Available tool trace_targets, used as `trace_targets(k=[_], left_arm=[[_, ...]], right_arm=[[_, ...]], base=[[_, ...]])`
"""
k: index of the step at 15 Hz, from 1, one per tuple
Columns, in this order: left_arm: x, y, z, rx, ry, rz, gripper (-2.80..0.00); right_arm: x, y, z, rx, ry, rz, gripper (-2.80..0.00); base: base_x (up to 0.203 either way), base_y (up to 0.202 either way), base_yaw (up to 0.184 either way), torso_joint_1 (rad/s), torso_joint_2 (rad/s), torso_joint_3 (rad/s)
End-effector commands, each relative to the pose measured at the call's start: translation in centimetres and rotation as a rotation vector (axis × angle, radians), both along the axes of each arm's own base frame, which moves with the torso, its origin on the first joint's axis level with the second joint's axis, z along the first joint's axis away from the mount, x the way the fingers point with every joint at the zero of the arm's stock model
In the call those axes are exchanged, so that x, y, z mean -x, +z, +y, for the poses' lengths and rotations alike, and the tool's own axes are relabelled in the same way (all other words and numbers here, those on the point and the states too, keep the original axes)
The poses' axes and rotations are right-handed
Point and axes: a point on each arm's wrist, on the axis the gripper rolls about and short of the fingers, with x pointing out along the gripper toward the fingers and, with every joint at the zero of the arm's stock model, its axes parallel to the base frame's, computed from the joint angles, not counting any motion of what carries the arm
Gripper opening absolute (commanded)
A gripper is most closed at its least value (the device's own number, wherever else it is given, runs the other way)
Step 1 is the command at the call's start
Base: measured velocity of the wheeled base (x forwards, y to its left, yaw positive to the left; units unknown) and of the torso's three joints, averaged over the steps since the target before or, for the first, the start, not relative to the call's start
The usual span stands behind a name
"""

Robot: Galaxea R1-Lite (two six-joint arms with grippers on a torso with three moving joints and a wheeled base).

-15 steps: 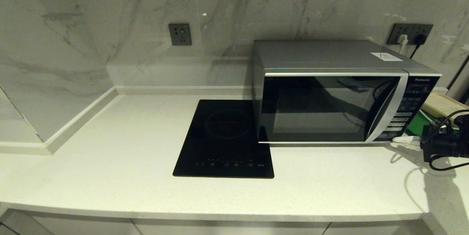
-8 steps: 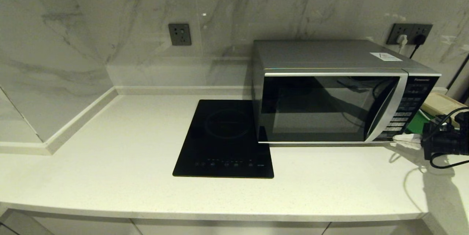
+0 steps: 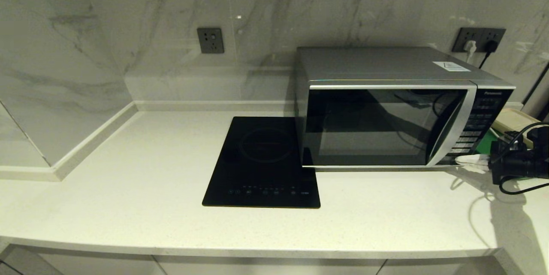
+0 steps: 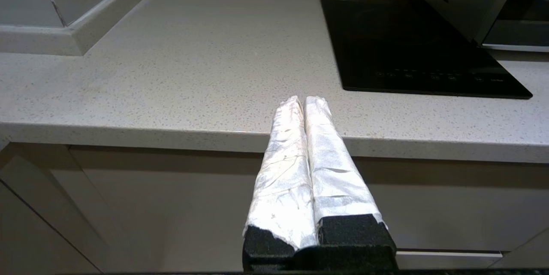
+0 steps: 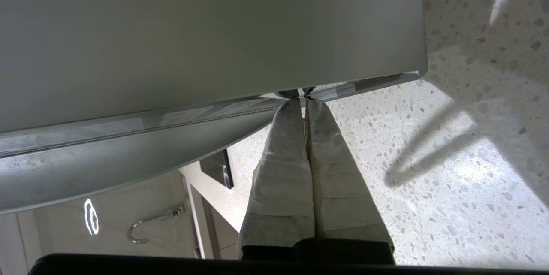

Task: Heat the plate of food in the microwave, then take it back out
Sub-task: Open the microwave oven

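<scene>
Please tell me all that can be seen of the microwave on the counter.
The microwave is a large silver box with a dark glass door, shut, a curved silver handle strip and a dark keypad panel at its right. It stands upright on the speckled counter, against the induction hob. The right gripper, shut, has its wrapped tips at the front's lower right corner.

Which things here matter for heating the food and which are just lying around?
For the job:
- microwave, door shut
- right hand, shut, at its lower right corner

Lying about:
- induction hob
- wall socket
- green tray

The plate is not in view.
</scene>
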Motion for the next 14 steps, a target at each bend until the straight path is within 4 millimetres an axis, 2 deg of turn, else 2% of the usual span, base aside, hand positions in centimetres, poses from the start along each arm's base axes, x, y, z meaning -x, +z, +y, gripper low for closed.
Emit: trace_targets(k=[1, 3, 5, 8, 10, 12, 14], left_arm=[[0.0, 0.0, 0.0, 0.001, 0.0, 0.0, -2.8], [0.0, 0.0, 0.0, 0.001, 0.0, 0.0, -2.8], [0.0, 0.0, 0.0, 0.001, 0.0, 0.0, -2.8], [0.0, 0.0, 0.0, 0.001, 0.0, 0.0, -2.8], [0.0, 0.0, 0.0, 0.001, 0.0, 0.0, -2.8], [0.0, 0.0, 0.0, 0.001, 0.0, 0.0, -2.8], [0.0, 0.0, 0.0, 0.001, 0.0, 0.0, -2.8]], right_arm=[[0.2, -0.1, 0.0, -0.01, 0.001, 0.006, -2.8], [0.9, -0.5, -0.4, -0.02, -0.014, 0.023, -2.8], [2.6, -1.0, -1.1, -0.033, -0.039, 0.045, -2.8], [6.5, -2.0, -1.8, -0.003, -0.046, 0.045, -2.8], [9.9, -1.5, -1.8, 0.034, -0.048, 0.019, -2.8], [13.0, 0.2, -1.0, 0.1, -0.04, -0.033, -2.8], [15.3, 4.2, 0.2, 0.189, -0.038, -0.105, -2.8]], base=[[0.0, 0.0, 0.0, 0.0, 0.0, 0.0], [0.0, 0.0, 0.0, 0.0, 0.0, 0.0], [0.0, 0.0, 0.0, 0.0, 0.0, 0.0], [0.0, 0.0, 0.0, 0.0, 0.0, 0.0], [0.0, 0.0, 0.0, 0.0, 0.0, 0.0], [0.0, 0.0, 0.0, 0.0, 0.0, 0.0], [0.0, 0.0, 0.0, 0.002, 0.0, 0.019]])
